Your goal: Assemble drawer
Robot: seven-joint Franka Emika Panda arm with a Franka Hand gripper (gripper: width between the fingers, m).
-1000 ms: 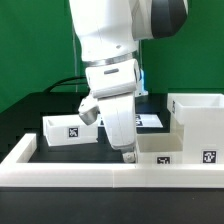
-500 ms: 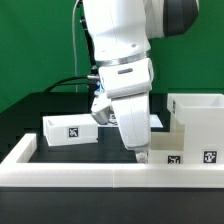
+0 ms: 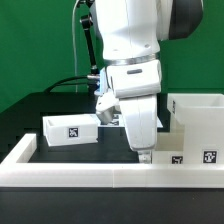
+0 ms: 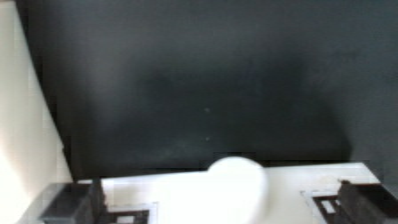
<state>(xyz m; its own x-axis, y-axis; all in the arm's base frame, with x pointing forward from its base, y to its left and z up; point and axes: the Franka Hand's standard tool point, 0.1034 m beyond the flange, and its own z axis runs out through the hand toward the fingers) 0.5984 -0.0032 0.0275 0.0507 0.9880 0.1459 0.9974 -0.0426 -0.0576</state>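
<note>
My gripper (image 3: 146, 152) points down over the near left end of a low white tray (image 3: 176, 150), which stands against the tall white case (image 3: 201, 122) at the exterior view's right. A second low tray (image 3: 69, 130) with a square tag stands apart at the exterior view's left. In the wrist view the gripper (image 4: 221, 205) is open, with dark fingers (image 4: 71, 205) far apart on either side of the white tray (image 4: 169, 195). A blurred white part (image 4: 238, 185) of it lies between them. I cannot tell whether the fingers touch it.
The long low white border rail (image 3: 100, 178) runs along the front and shows as a white strip (image 4: 22, 110) in the wrist view. The marker board (image 3: 158, 120) lies flat behind the arm. A green backdrop stands behind the black table (image 4: 214, 80).
The arm has moved toward the exterior view's right, keeping the gripper at the left end of the right tray. The right tray has moved right, toward the tall white case.
</note>
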